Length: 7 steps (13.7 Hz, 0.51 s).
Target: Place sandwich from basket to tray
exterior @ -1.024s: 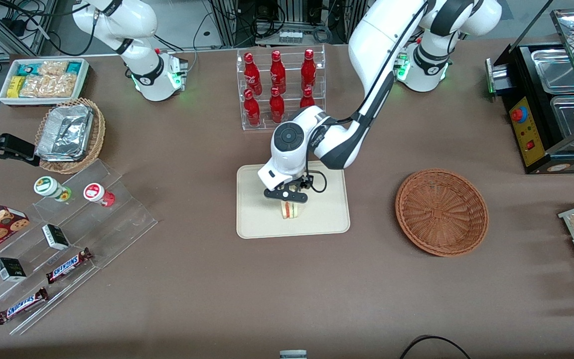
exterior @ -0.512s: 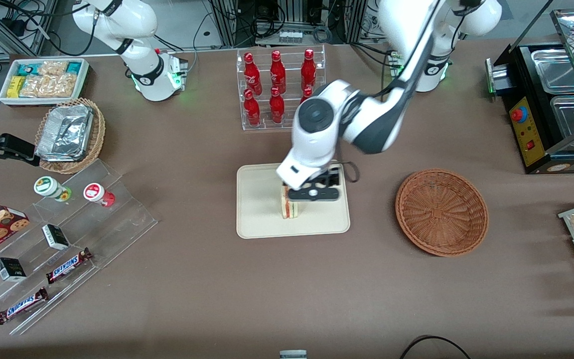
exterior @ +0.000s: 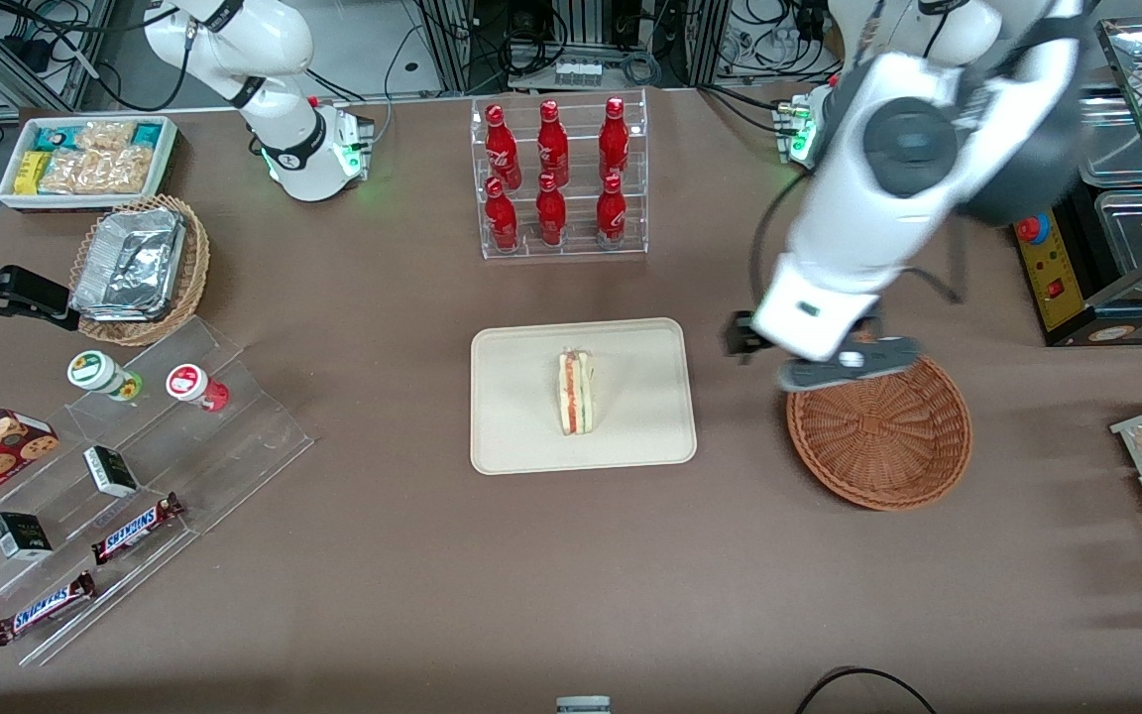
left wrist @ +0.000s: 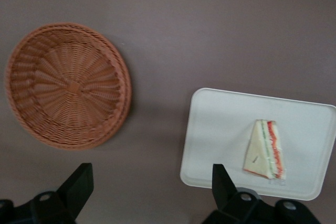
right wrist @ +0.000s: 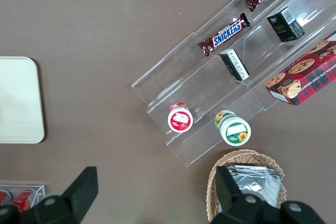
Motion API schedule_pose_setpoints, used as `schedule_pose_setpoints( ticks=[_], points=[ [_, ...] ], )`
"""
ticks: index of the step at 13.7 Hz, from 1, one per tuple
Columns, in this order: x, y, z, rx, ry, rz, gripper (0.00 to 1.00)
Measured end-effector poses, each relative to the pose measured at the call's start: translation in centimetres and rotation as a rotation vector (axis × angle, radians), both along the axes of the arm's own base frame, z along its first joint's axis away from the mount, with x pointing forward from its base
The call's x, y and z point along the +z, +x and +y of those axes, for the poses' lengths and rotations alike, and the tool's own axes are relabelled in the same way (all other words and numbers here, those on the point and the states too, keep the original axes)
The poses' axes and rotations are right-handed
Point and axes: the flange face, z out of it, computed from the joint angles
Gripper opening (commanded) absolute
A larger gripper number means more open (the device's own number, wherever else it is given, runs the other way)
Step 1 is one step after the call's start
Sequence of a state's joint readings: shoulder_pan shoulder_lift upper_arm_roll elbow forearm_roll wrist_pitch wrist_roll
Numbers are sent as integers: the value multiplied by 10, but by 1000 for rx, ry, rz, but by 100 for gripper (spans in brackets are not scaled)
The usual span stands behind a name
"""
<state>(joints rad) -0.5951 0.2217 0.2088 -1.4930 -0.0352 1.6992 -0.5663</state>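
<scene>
Sandwich (exterior: 576,392) stood on its edge mid-tray (exterior: 521,441), seemingly placed; gripper (exterior: 834,362), fingers spread and empty, hung high over the bare basket's (exterior: 878,446) far rim.

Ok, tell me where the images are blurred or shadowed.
Front view: the working arm is motion-smeared, its gripper above the basket rim; the sandwich on the tray is sharp. Left wrist view: slightly soft, the gripper open, and the basket casts a soft shadow on the table.
</scene>
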Motion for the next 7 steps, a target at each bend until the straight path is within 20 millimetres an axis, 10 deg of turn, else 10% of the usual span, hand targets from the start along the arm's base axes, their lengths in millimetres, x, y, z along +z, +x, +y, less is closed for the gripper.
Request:
schedule_pose_setpoints(
  ticks=[7],
  points=[
    [11,24,147,-68,-10,35,100]
  ],
)
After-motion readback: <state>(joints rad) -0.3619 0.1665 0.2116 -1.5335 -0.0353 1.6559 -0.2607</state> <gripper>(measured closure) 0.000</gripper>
